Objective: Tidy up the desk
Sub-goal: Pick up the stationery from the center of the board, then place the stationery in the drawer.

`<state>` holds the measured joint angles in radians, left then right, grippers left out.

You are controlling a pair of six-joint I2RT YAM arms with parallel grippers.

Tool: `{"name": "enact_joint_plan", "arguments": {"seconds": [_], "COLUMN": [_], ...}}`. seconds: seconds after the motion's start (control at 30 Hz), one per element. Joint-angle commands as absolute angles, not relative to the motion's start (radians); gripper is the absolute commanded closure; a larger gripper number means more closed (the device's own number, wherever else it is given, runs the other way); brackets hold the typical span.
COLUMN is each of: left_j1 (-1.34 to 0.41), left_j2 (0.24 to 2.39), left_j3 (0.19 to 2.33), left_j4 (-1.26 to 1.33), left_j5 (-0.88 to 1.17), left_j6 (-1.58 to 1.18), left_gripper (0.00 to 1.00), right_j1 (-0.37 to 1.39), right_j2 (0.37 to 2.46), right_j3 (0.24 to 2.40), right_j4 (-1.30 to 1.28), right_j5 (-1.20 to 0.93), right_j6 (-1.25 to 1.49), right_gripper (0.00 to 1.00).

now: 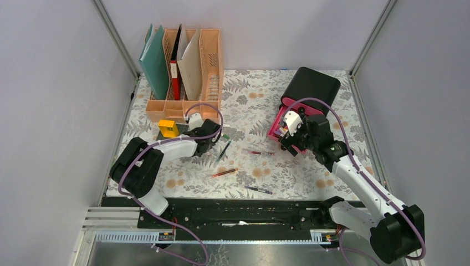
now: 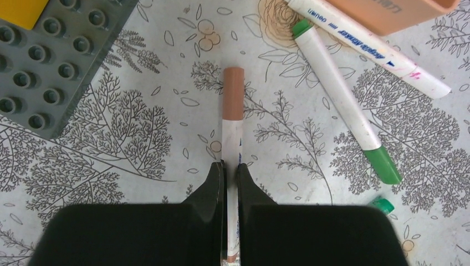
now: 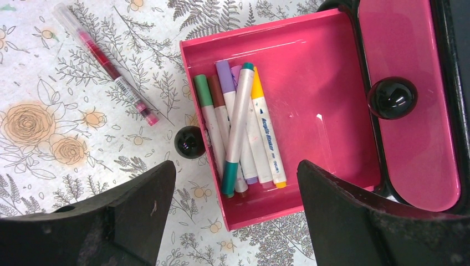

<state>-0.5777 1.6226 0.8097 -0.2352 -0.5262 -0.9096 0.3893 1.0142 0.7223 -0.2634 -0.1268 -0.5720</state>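
The desk is a leaf-and-flower printed cloth top with pens scattered on it. My left gripper is shut on a white marker with a brown cap, which lies flat on the cloth and points away from the fingers. In the top view this gripper is low, just in front of the file rack. My right gripper hangs open above the pulled-out pink drawer, with nothing between its fingers. Several markers lie in the drawer's left half.
A peach file rack with folders stands at the back left. A grey stud plate with a yellow block lies left of my left gripper. A green-capped marker and another white marker lie to its right. Loose pens lie mid-desk. The black drawer box stands at the back right.
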Motion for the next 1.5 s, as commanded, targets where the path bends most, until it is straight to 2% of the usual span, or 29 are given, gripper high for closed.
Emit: {"name": "enact_joint_plan", "arguments": {"seconds": [0.0,0.3,0.43,0.63,0.73,0.93,1.23,1.47], "left_j1": [-0.575,-0.597,-0.604,-0.623,-0.67,-0.796,-0.931,-1.015], "left_j2": [1.554,1.254,1.1,0.919,0.878,0.871,0.991,1.118], "left_j3": [0.771,0.608,0.48,0.297,0.268,0.241,0.291,0.359], "left_j4": [-0.265,-0.101,0.126,0.505,0.6,0.78,0.934,1.025], "left_j5": [-0.478,-0.345,-0.185,0.036,0.055,0.014,-0.076,-0.129], "left_j6": [-0.895,-0.86,-0.829,-0.847,-0.85,-0.836,-0.78,-0.754], "left_gripper": [1.0,1.0,1.0,1.0,1.0,1.0,1.0,1.0], "right_j1": [0.396,0.394,0.392,0.389,0.39,0.386,0.376,0.376], "right_j2": [0.979,0.946,0.937,0.921,0.905,0.883,0.885,0.91], "right_j3": [0.757,0.775,0.789,0.815,0.82,0.827,0.833,0.791], "right_j4": [-0.282,-0.333,-0.372,-0.412,-0.426,-0.444,-0.448,-0.308], "right_j5": [-0.178,-0.331,-0.44,-0.612,-0.701,-0.814,-0.965,-1.019], "right_j6": [-0.583,-0.574,-0.576,-0.539,-0.535,-0.525,-0.481,-0.298], "right_gripper": [0.12,0.08,0.01,0.0,0.0,0.0,0.0,0.0]}}
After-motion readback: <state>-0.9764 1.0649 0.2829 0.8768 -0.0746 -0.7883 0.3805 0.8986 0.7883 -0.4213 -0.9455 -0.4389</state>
